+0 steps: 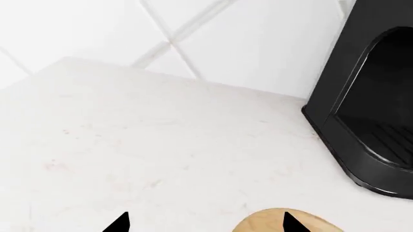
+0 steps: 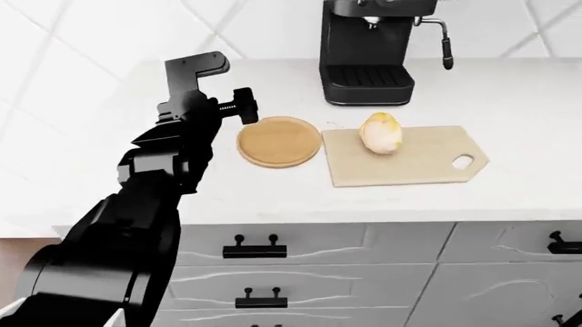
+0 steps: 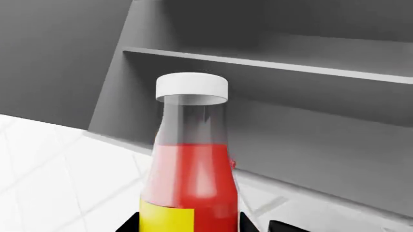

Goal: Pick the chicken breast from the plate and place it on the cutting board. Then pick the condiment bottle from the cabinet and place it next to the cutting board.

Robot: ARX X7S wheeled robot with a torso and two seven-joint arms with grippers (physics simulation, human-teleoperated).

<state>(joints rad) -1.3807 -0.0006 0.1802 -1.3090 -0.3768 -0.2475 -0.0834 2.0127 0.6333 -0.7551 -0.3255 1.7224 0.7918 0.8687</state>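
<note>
Right pincer (image 3: 193, 224): clamped on condiment bottle (image 3: 191, 169), held upright by cabinet (image 3: 290, 121)
Left pincer (image 1: 203, 222): apart, idle
Aim: counter (image 2: 509, 95) beside cutting board (image 2: 409, 160)

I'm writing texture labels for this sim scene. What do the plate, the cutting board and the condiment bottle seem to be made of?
The plate: tan-brown wood, matte, judging by faint grain. The cutting board: paler wood, also matte and unglazed. The condiment bottle: clear glass or plastic, hard to say which; the neck is see-through above a red fill, with a glossy sheen, a white cap, probably plastic, and a yellow label.
</note>
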